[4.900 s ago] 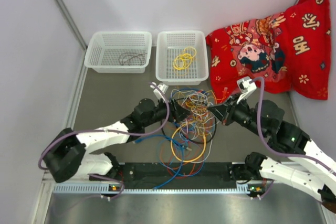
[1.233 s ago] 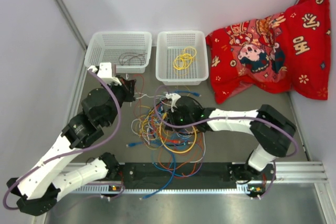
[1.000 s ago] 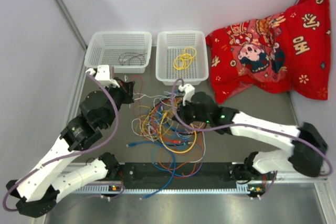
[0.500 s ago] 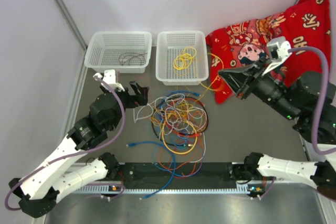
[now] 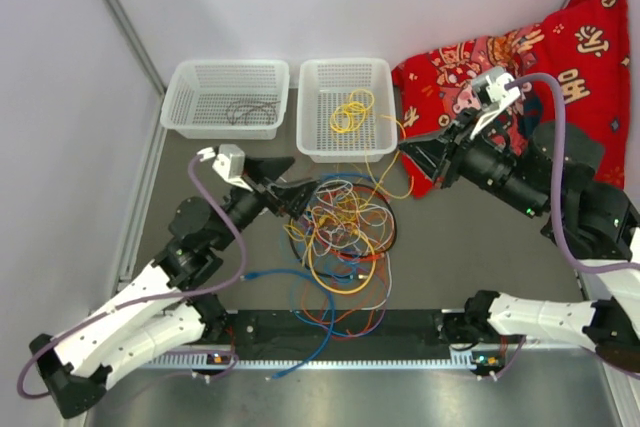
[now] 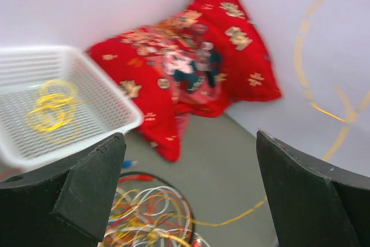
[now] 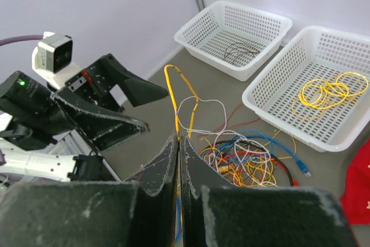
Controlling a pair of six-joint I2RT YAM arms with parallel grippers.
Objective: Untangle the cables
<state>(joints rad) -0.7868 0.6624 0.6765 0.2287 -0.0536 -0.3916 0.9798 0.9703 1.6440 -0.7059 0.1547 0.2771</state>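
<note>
Right gripper [image 7: 178,140] is clenched on one thin yellow cable [image 7: 171,98], raised above the grey table [image 5: 470,247]. The strand trails down into the tangled heap of thin multicoloured cables [image 5: 340,232] mid-table, nearer the near edge. Left gripper [image 5: 303,173] is released, jaws wide with nothing between them, at the heap's left side.

Step looks like drawing a yellow cable out of the tangle. Next likely needs the left gripper to pin the heap while the right pulls clear. Then drop it in the white mesh basket with yellow coils [image 5: 340,152] at the far edge, not the white mesh basket with a dark cable [image 5: 225,130].

Writing: gold Chinese characters on the red printed cushion [image 5: 560,97] in the far right corner, probably too small to read. No brands.
</note>
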